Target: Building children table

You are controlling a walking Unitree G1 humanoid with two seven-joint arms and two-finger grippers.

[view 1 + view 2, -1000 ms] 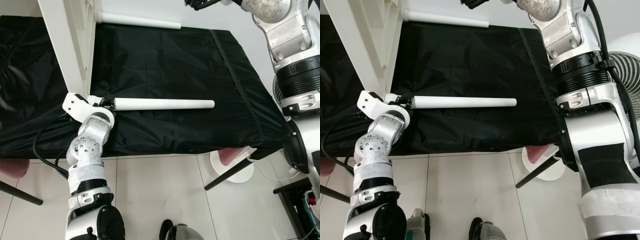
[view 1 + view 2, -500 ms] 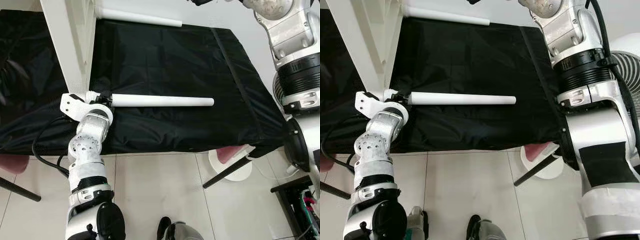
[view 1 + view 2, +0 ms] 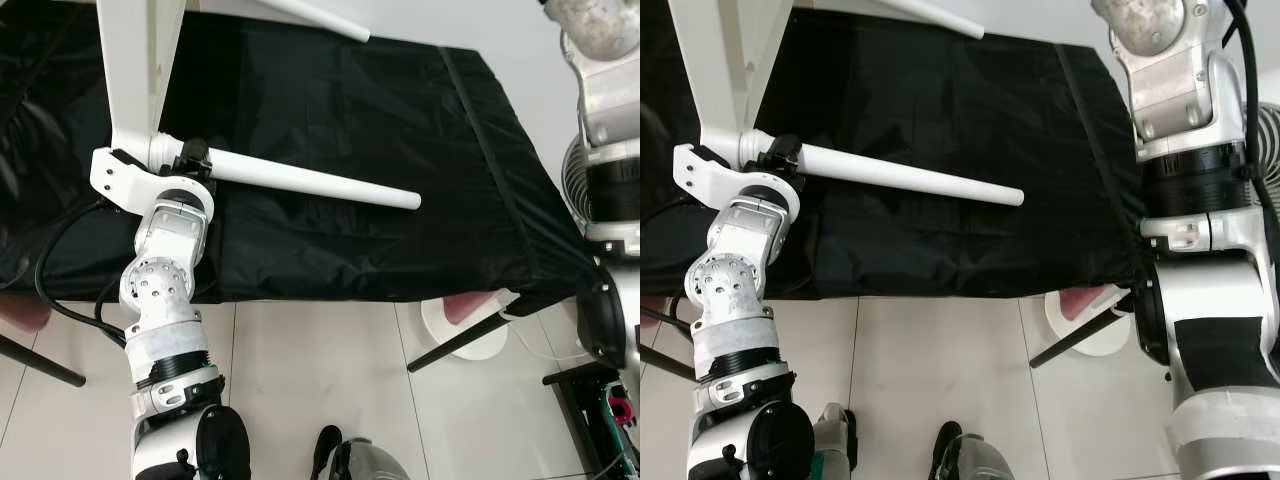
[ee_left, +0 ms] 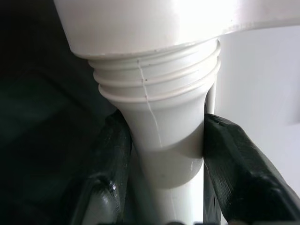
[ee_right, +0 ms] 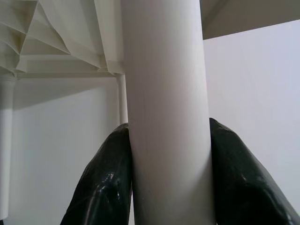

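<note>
Both pairs of jaws are clamped on white table legs: the left gripper [image 4: 161, 154] pinches the narrow neck of one leg [image 3: 310, 182] just below its threaded end, and the right gripper [image 5: 166, 173] squeezes a second leg [image 5: 164, 93] round its smooth shaft. The first leg is a plain white tapering tube; its threaded end meets a round socket at the corner of the white tabletop [image 3: 135, 60], which is held on edge above the black cloth [image 3: 330, 110], and its shaft slants out above the cloth. At least three legs can be counted, one at the cloth's far edge
</note>
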